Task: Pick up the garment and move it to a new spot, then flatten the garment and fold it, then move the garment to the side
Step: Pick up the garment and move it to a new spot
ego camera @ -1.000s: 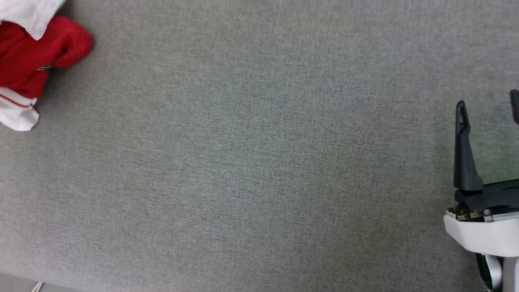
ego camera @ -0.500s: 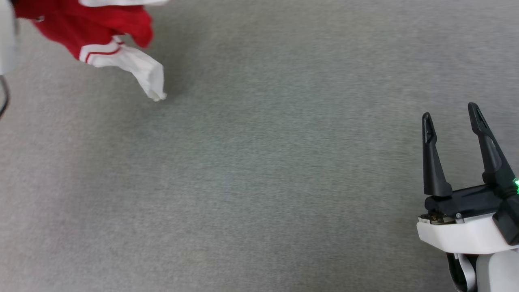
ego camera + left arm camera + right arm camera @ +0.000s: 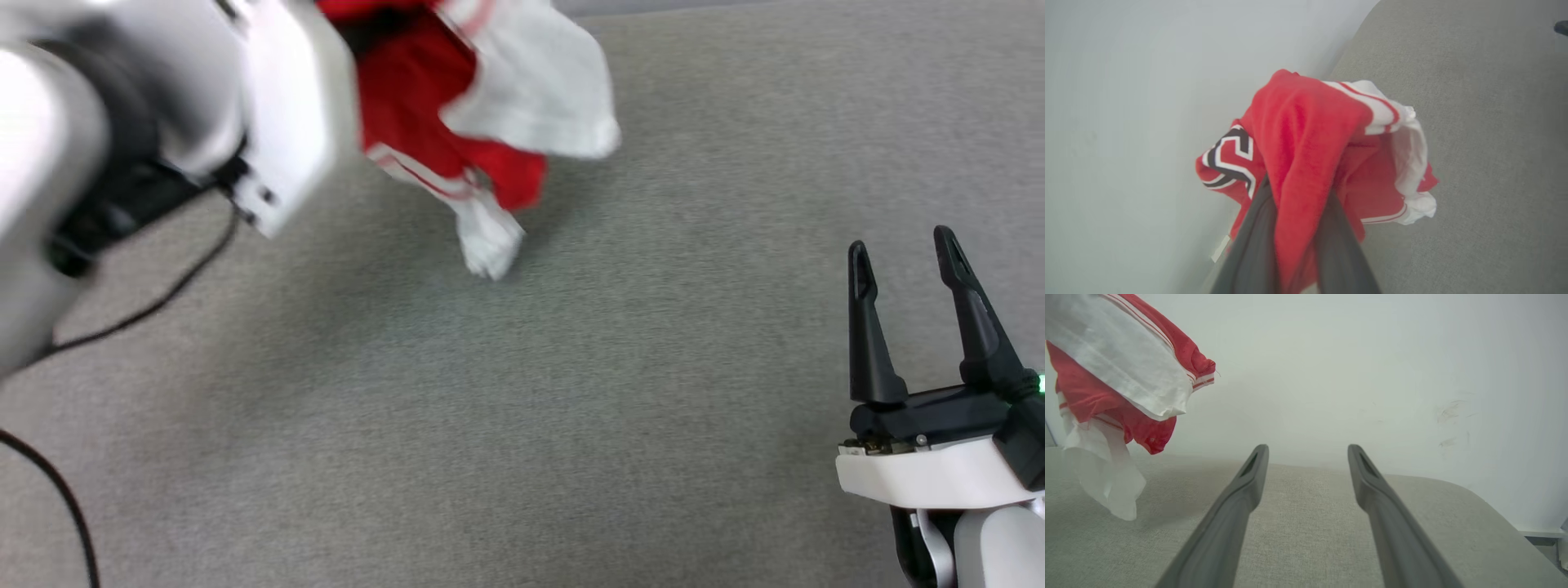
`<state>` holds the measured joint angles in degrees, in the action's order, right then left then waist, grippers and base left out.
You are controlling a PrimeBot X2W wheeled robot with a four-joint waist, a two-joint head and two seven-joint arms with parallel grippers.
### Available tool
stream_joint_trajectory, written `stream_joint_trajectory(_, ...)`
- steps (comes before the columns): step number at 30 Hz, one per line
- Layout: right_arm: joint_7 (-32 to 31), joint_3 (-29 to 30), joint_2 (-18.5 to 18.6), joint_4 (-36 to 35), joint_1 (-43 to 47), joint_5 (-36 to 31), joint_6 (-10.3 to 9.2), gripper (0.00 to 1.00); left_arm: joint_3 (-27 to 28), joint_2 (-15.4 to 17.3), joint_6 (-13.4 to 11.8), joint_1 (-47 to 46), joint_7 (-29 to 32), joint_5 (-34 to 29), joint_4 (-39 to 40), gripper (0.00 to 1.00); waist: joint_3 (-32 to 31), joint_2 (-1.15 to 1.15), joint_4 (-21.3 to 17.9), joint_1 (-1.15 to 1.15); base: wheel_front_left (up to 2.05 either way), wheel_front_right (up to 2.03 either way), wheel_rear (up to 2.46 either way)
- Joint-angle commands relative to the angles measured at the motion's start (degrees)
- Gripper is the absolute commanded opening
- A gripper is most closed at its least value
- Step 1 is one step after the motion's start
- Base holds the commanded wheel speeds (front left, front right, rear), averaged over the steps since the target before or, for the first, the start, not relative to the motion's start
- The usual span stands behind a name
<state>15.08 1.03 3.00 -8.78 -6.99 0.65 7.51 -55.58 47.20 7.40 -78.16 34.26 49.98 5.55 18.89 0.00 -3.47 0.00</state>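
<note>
The garment (image 3: 1306,134) is showing as soft, matt jersey cloth, its red body looking slightly fuzzy and its white sleeve thinner, almost translucent. The tabletop (image 3: 571,408) is wearing a grey woven fabric cover, matt and finely coarse. The right claw (image 3: 901,242) is showing matt dark plastic fingers above a smooth, faintly glossy white plastic housing. The left claw (image 3: 1298,188) is showing the same dull dark finish. The wall (image 3: 1372,355) is looking smooth, matt and lightly scuffed.
</note>
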Motion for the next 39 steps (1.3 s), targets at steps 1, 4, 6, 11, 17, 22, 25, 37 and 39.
stream_joint_trajectory(1, 0.14, -0.2, -0.21, 0.41, 0.31, 0.43, -0.03, 1.0, -2.44, -1.44, -0.06, -0.32, -0.54, -0.5, 0.71, 0.0, -0.44, 0.0, -1.96, 0.0, 0.0, 0.0, 0.0)
stream_joint_trajectory(4, 0.14, -0.44, -0.21, 0.81, -0.11, 0.87, -0.04, 1.0, -6.69, -4.51, -0.07, 1.68, -2.12, -1.18, 0.16, 0.0, -0.08, 0.0, -2.95, 0.0, 0.0, 0.0, 0.0)
stream_joint_trajectory(6, 0.14, -0.61, -0.22, 1.04, -0.6, 0.96, -0.03, 1.0, -9.52, -7.02, -0.06, 3.47, -3.66, -1.09, -1.2, 0.0, 0.2, 0.0, -3.38, 0.0, 0.0, 0.0, 0.0)
stream_joint_trajectory(11, 0.14, -0.74, -0.21, 1.61, -0.91, 0.9, -0.04, 1.0, -14.35, -11.51, -0.07, 7.57, -7.19, -0.63, -5.35, 0.0, 0.65, 0.0, -4.03, 0.0, 0.0, 0.0, 0.0)
stream_joint_trajectory(17, 0.14, -0.57, -0.21, 2.24, -0.95, 0.63, -0.04, 1.0, -17.6, -16.84, -0.06, 17.11, -9.14, -1.57, -11.23, 0.0, 1.23, 0.0, -4.55, 0.0, 0.0, 0.0, 0.0)
stream_joint_trajectory(22, 0.14, -0.69, -0.2, 2.56, -0.88, 0.7, -0.04, 1.0, -17.77, -20.48, -0.05, 27.34, -5.49, -5.57, -12.63, 0.0, 1.32, 0.0, -4.51, 0.0, 0.0, 0.0, 0.0)
stream_joint_trajectory(25, 0.14, -0.51, -0.21, 2.8, -0.44, 0.5, -0.04, 1.0, -17.92, -21.94, -0.04, 31.07, -4.94, -6.32, -12.68, 0.0, 0.75, 0.0, -3.91, 0.0, 0.0, 0.0, 0.0)
stream_joint_trajectory(37, 0.14, 0.23, -0.2, 4.1, 3.66, -0.32, -0.04, 1.0, -15.71, -23.33, -1.13, 30.06, -22.77, -9.08, -16.32, 1.0, -6.5, 0.0, 0.16, 0.0, 0.0, 0.0, 0.0)
stream_joint_trajectory(39, 0.14, 0.51, -0.2, 4.22, 4.54, -0.55, -0.03, 1.0, -14.32, -22.61, -2.75, 31.07, -25.7, -9.36, -14.94, 1.0, -7.76, 0.0, 1.11, 0.0, 0.0, 0.0, 0.0)
